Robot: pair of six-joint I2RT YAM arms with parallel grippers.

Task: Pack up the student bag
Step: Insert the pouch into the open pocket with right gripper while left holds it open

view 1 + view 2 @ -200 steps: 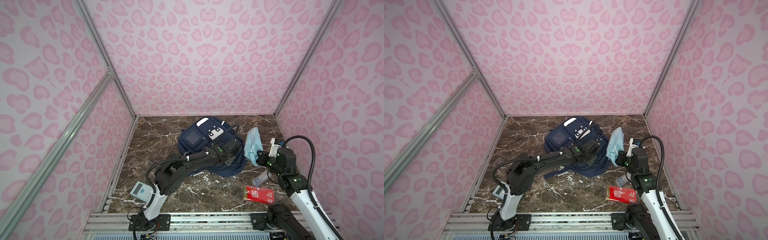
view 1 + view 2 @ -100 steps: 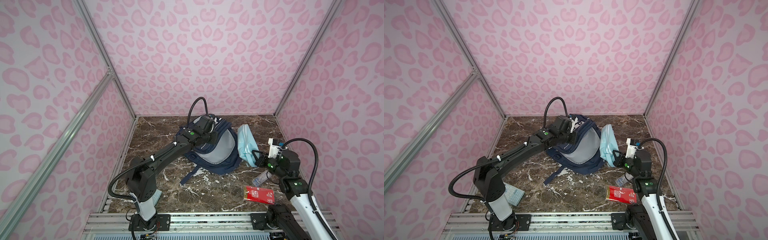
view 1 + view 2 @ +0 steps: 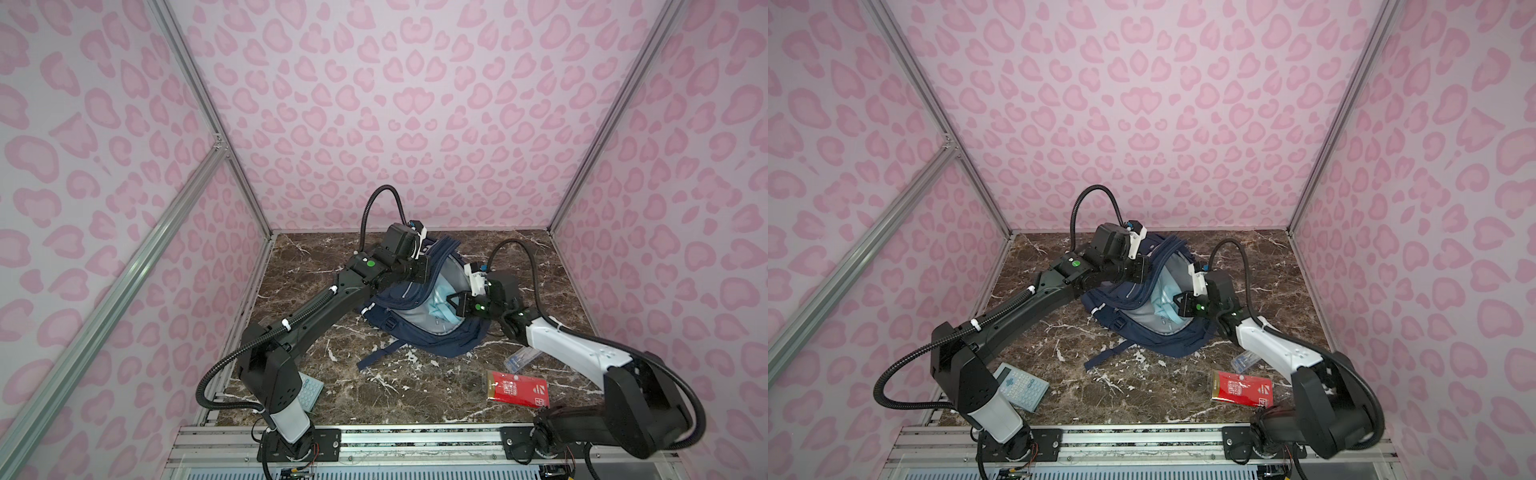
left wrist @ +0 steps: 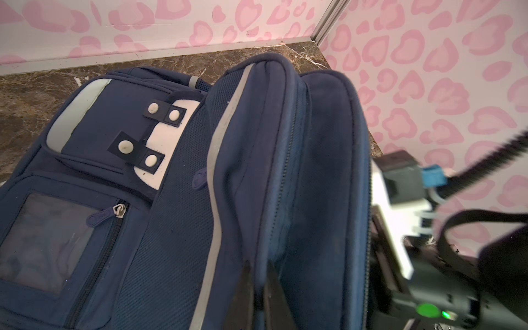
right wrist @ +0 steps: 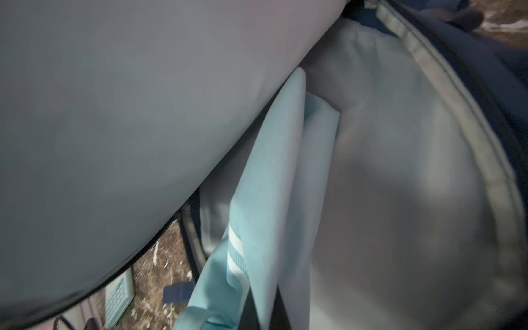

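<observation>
Right at the front, on the left, a grey calculator (image 3: 1021, 386) lies on the brown stone table (image 3: 1142, 399), just beside the foot of the left arm. At the front on the right lies a flat red packet (image 3: 519, 388). Just behind it a small clear packet (image 3: 521, 359) peeks out from under the right arm. A bit further back, in the middle of the table, is the student bag (image 3: 415, 332). It is dark blue and lies with its big mouth pulled wide open, so the grey inside shows in both top views. One dark blue strap (image 3: 378, 355) trails from it across the table toward the front. The right gripper (image 3: 454, 304) reaches into the open mouth from the right side. It is closed on one end of a light-blue pouch (image 3: 438, 305), and the rest of the pouch lies inside the bag against the grey lining. The left gripper (image 4: 258, 285) is at the far side of the mouth. Its two black fingers (image 4: 243, 288) are pinched tight on the blue edge of the bag's top flap and hold it up. In the left wrist view the front of the bag shows a white patch (image 4: 168, 137) with round studs and a see-through window pocket (image 4: 45, 240). Behind it all stands the pink spotted wall (image 3: 374, 124)
</observation>
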